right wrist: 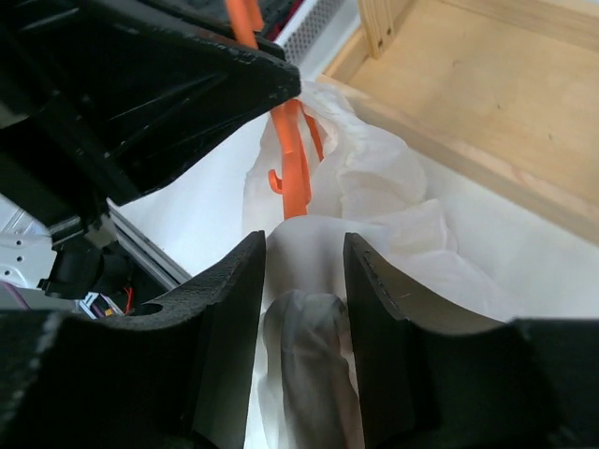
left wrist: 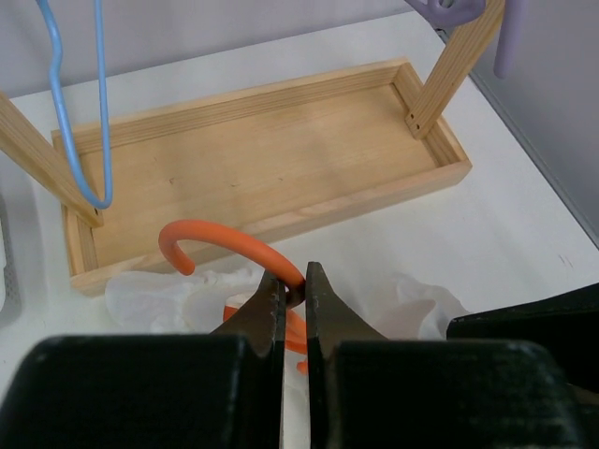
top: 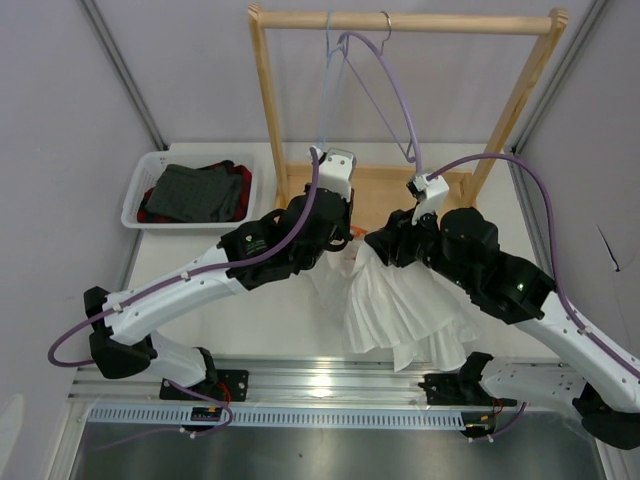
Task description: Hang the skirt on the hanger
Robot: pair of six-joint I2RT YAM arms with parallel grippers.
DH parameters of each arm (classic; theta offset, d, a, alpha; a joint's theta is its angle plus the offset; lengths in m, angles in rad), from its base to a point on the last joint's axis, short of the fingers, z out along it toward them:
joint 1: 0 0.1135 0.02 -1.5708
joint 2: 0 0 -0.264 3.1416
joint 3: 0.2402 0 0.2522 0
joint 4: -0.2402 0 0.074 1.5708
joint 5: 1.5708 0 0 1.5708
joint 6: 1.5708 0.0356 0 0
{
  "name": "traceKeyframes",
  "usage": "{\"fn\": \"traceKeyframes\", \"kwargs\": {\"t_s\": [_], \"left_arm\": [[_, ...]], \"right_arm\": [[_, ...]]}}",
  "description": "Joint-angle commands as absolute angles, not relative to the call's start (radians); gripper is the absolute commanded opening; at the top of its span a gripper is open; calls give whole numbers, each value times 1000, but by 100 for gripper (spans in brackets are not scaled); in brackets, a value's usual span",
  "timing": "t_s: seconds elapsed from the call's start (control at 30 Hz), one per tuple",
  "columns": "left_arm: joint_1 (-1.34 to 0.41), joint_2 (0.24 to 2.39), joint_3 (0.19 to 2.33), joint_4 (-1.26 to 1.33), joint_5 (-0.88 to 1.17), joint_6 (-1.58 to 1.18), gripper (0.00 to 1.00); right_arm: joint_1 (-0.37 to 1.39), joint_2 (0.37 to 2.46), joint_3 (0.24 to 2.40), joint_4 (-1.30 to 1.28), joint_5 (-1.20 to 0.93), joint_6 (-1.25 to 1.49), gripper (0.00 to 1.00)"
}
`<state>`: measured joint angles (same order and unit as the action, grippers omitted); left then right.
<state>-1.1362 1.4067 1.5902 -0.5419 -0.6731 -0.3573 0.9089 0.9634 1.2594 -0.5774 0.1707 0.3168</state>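
White crinkly ruffled fabric skirt (top: 400, 305) is held up well above the white surface (top: 265, 322) just in front of the wooden rack base tray (left wrist: 262, 159), fanning out away from the tray. Bright orange plastic hanger (left wrist: 234, 245) is tucked into the skirt's top, with its hook curving over the tray's front wall. Left fingers (left wrist: 271, 309) are pinched tight on the hook's neck. Right fingers (right wrist: 248, 281) are narrow, clamped on a skirt fold on the side away from the tray.

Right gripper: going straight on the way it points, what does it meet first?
The skirt: white fabric sits right ahead of the right gripper, some between its jaws. The orange hanger lies beyond; depth unclear.
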Motion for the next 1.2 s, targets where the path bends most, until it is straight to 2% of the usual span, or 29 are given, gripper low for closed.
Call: {"fn": "traceKeyframes", "kwargs": {"t_s": [0.0, 0.13, 0.33, 0.53, 0.67, 0.73, 0.77, 0.8, 0.9, 1.0, 1.17], "left_arm": [[-1131, 1385, 1649, -488, -660, -342, 0], [-1131, 1396, 1672, -502, -649, -336, 0], [-1131, 1396, 1687, -508, -629, -333, 0], [-1131, 1401, 1727, -534, -661, -325, 0], [-1131, 1439, 1790, -615, -751, -302, 0], [-1131, 1478, 1834, -652, -793, -299, 0], [-1131, 1486, 1838, -663, -798, -305, 0], [-1131, 1493, 1839, -669, -799, -308, 0], [-1131, 1515, 1833, -683, -822, -328, 0], [-1129, 1549, 1871, -709, -850, -337, 0], [-1124, 1574, 1937, -727, -856, -319, 0]], "right_arm": [[908, 963, 1227, -450, 121, 213, 43], [917, 1043, 1256, -413, 101, 170, 39], [923, 1103, 1256, -365, 109, 115, 39], [923, 1097, 1262, -380, 100, 101, 34], [927, 1004, 1168, -352, 86, 129, 34], [927, 965, 1111, -342, 106, 138, 38], [928, 951, 1108, -351, 130, 143, 42], [927, 930, 1117, -362, 168, 155, 50], [927, 888, 1149, -388, 212, 179, 59], [927, 882, 1190, -402, 213, 198, 61], [928, 905, 1178, -414, 222, 184, 58]]}}
